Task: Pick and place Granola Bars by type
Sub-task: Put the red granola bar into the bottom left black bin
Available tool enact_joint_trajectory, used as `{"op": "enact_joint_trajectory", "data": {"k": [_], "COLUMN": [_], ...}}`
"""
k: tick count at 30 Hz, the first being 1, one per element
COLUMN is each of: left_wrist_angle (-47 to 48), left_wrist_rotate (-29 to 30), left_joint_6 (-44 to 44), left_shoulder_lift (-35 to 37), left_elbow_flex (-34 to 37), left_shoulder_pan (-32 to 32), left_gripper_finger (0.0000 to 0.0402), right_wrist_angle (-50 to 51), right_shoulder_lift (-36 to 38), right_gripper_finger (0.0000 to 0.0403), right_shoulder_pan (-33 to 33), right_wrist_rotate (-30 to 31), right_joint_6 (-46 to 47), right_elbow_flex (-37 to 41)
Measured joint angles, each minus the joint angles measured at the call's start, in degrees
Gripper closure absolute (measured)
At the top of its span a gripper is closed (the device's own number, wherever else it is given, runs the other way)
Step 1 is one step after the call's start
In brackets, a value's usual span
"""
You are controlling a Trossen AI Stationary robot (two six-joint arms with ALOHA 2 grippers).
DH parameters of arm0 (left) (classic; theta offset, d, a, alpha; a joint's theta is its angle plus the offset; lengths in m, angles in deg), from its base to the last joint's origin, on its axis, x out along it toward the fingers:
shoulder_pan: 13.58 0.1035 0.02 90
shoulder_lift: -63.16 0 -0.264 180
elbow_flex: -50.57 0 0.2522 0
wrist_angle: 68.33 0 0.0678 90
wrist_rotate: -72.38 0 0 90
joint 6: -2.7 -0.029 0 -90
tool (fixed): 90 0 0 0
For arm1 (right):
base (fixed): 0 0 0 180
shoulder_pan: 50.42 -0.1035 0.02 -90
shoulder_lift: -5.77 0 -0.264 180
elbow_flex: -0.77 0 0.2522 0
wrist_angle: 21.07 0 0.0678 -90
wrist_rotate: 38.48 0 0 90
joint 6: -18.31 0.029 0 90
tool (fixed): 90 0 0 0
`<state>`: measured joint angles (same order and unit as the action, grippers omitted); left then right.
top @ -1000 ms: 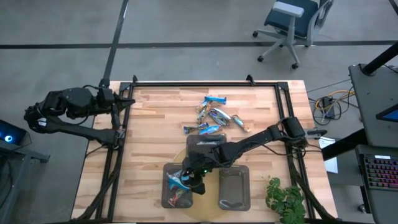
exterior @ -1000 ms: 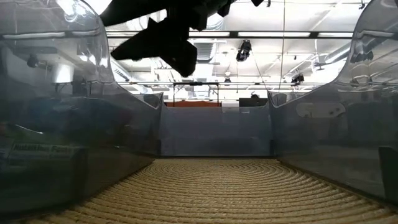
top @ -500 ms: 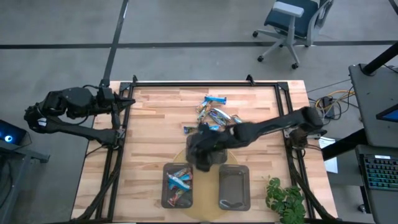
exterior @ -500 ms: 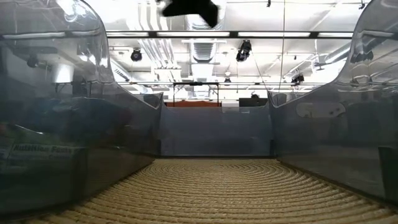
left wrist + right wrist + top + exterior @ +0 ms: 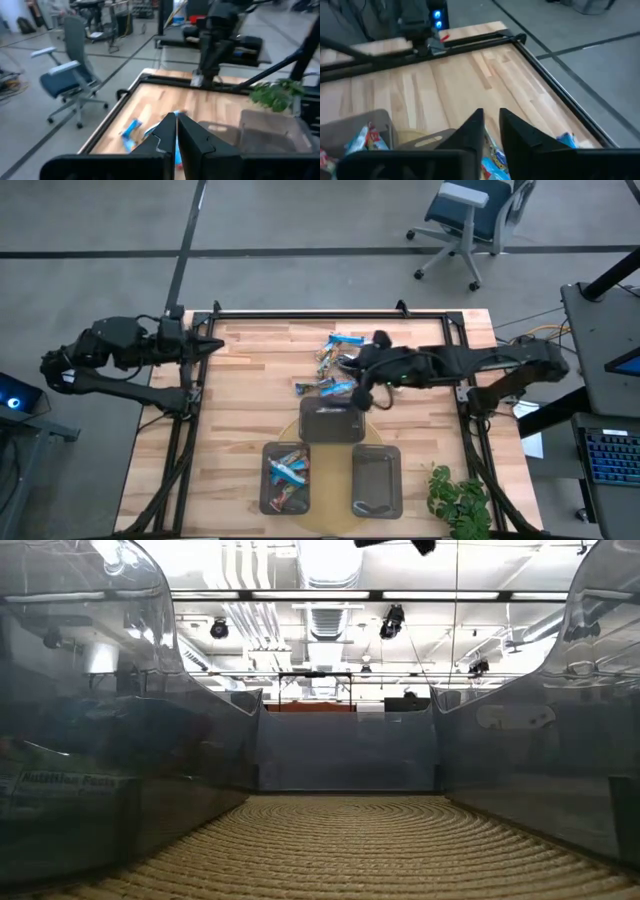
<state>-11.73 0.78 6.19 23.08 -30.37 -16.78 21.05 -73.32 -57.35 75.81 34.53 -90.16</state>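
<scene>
The right gripper (image 5: 366,394) is seen above the loose pile of shiny blue-wrapped granola bars (image 5: 340,365) on the wooden table (image 5: 250,370), fingers narrowly apart, apparently empty. More bars lie in the dark grey plastic tray (image 5: 285,477). The left gripper (image 5: 212,345), pressed together, waits at the table's left edge.

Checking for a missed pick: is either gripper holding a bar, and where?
Neither. The right gripper hovers over the loose bars, nearly closed with nothing between its fingers; the left gripper is shut and empty.
</scene>
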Motion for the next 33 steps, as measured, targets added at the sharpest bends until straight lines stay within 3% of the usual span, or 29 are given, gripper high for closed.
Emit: {"op": "enact_joint_trajectory", "data": {"k": [4, 12, 25, 33], "left_wrist_angle": [-7.09, -20.45, -24.31, -30.87], "left_wrist_rotate": [-3.04, -4.01, -3.38, -7.77], "left_joint_6": [-0.15, -0.81, 2.57, 4.38], "left_shoulder_lift": [0.11, -0.31, -3.24, -6.61], "left_elbow_flex": [4.94, 12.15, 13.16, 12.94], "left_shoulder_pan": [0.0, 0.0, 0.59, 8.3], "left_gripper_finger": [0.0402, 0.0402, 0.0402, 0.0402], "right_wrist_angle": [-4.52, -13.87, -14.6, -15.21], "right_shoulder_lift": [4.99, 11.74, 22.71, 27.73], "right_gripper_finger": [0.039, 0.0394, 0.0394, 0.0394], "right_shoulder_pan": [0.12, 0.1, 0.14, 2.11], "right_wrist_rotate": [-0.02, 0.16, 3.18, 2.79], "right_joint_6": [1.63, 3.28, 3.5, 3.14], "right_elbow_flex": [7.95, 19.02, 26.32, 28.66]}}
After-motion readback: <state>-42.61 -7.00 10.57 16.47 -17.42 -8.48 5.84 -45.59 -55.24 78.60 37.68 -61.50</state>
